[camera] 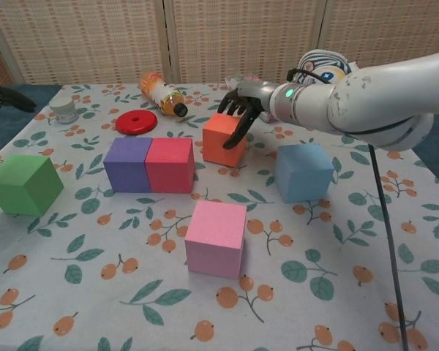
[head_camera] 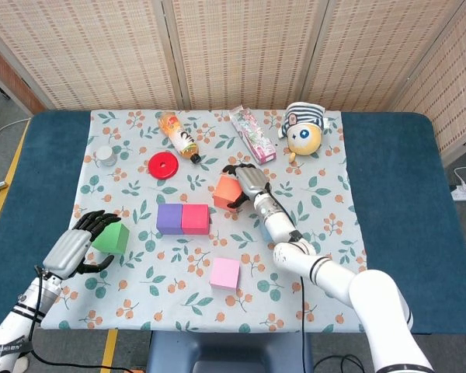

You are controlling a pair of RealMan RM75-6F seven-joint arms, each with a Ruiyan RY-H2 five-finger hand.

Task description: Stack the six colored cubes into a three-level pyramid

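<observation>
1. Chest view shows the orange cube (camera: pixel 223 140) resting on the flowered tablecloth (camera: pixel 336 292), just right of the red cube (camera: pixel 170 164) with a small gap between them, and far-left of the blue cube (camera: pixel 302 172).
2. Over its top and right face lies the right hand (camera: pixel 246 110), dark fingers (camera: pixel 239 134) curled down against the cube's right side and far edge; it grips the orange cube.
3. Touching side by side, the purple cube (camera: pixel 127 164) and the red cube form a row, purple on the left.
4. Nearer the camera, the pink cube (camera: pixel 216 237) sits alone, well apart from the row.
5. At the left edge stands the green cube (camera: pixel 23 183), turned a little on the cloth.
6. Head view shows the left hand (head_camera: pixel 81 242) held open in the air, above and to the left of the green cube, clear of it.
7. Toward the far side lie a red disc (head_camera: pixel 163 165), an orange bottle (head_camera: pixel 179 137) on its side, and a small grey-lidded jar (head_camera: pixel 105 156) at the far left.
8. Further right along the far edge are a pink-patterned packet (head_camera: pixel 252 135) and a round yellow plush toy (head_camera: pixel 304 130) in a striped cap.
9. All rests on a blue table (head_camera: pixel 404 202), with woven screens (head_camera: pixel 241 47) behind.
</observation>
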